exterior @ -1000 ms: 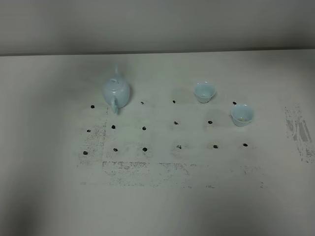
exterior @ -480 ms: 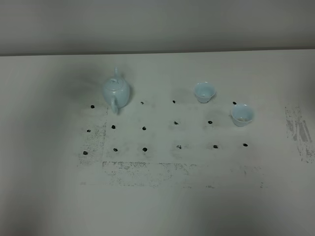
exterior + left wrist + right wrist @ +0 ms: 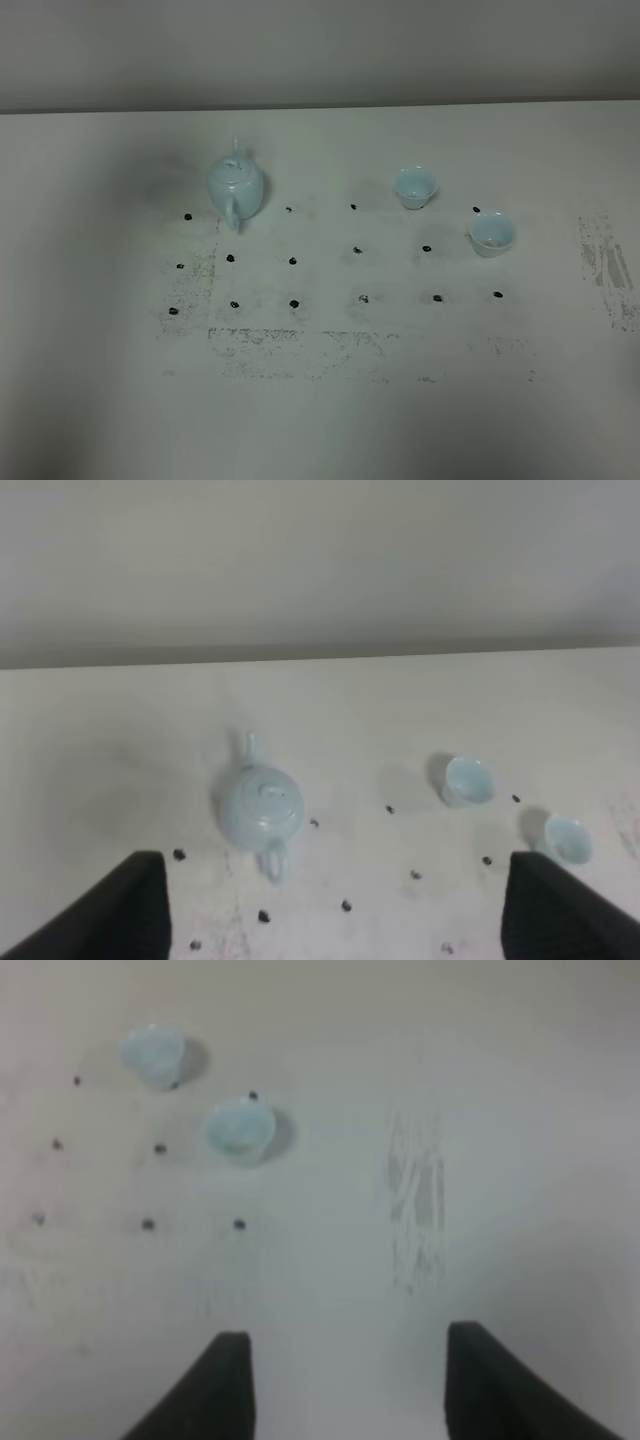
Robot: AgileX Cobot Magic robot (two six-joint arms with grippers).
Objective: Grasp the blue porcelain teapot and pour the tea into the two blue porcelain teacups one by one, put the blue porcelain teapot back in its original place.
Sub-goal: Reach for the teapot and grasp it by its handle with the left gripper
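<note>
The blue porcelain teapot (image 3: 236,186) stands upright at the back left of the table, lid on, handle toward the front; it also shows in the left wrist view (image 3: 262,808). The two blue porcelain teacups stand at the right: one further back (image 3: 414,187), one nearer and more to the right (image 3: 491,233). Both show in the left wrist view (image 3: 468,780) (image 3: 567,838) and the right wrist view (image 3: 152,1055) (image 3: 240,1130). My left gripper (image 3: 335,920) is open and empty, far short of the teapot. My right gripper (image 3: 345,1385) is open and empty, short of the cups. Neither arm shows in the high view.
The pale table (image 3: 330,410) carries a grid of small black dots (image 3: 358,249) and grey scuff marks at the front (image 3: 300,345) and far right (image 3: 605,265). A plain wall (image 3: 320,50) stands behind the table's back edge.
</note>
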